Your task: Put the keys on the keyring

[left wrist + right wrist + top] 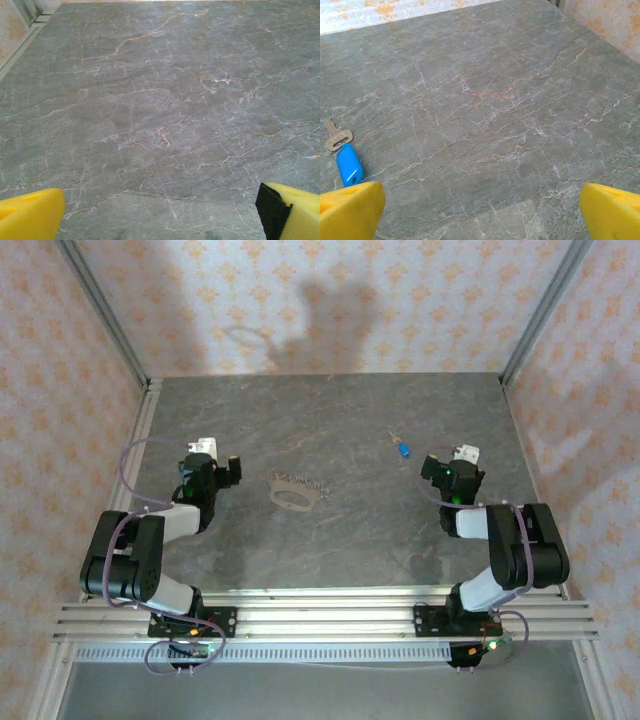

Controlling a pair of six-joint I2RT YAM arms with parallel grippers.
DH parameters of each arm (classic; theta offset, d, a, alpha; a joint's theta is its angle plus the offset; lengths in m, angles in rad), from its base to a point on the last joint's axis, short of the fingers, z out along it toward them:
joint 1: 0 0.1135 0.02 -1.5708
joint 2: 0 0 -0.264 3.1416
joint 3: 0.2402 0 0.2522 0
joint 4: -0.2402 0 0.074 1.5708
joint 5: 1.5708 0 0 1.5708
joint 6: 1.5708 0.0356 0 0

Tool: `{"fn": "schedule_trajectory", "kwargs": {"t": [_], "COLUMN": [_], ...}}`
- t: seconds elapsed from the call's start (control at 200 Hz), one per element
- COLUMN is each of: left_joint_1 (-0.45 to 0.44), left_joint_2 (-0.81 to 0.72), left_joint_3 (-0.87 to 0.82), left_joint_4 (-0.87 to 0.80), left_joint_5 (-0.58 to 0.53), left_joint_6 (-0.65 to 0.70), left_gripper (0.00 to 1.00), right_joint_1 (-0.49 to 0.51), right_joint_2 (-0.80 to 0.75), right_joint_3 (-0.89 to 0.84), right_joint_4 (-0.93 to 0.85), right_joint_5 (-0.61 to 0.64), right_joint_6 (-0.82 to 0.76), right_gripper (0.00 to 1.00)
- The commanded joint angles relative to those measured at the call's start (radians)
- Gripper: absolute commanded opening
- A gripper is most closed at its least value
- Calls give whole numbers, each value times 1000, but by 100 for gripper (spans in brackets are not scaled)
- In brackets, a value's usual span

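- The thin, pale oval keyring (297,492) lies mid-frame on the grey marble tabletop (350,550).
- The small blue-headed metal key (403,449) lies upper right of it.
- The left gripper (160,220) and the right gripper (480,215) have yellow fingers wide apart.

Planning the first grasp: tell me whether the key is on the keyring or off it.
Off. The key lies alone on the table, well apart from the keyring, with bare surface between them.

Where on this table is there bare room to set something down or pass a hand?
Bare: the whole far table strip behind the keyring and blue-tagged key; also the near middle in front of the keyring. Tightest: the gap between the key and the open jaws of the right arm.
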Motion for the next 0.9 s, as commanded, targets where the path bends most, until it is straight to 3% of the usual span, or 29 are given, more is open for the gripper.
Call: {"fn": "schedule_trajectory", "kwargs": {"t": [0.0, 0.896], "left_joint_1": [0, 18], "left_joint_2": [2, 5], "left_joint_3": [15, 24], "left_joint_4": [12, 1], "left_joint_5": [-21, 5], "left_joint_6": [21, 10], "left_gripper": [100, 100], "right_joint_1": [6, -10], "right_joint_2": [-5, -1], "right_joint_3": [9, 18], "right_joint_4": [0, -12], "right_joint_5": [-14, -41], "right_joint_6": [-15, -6], "right_gripper": [99, 99]}}
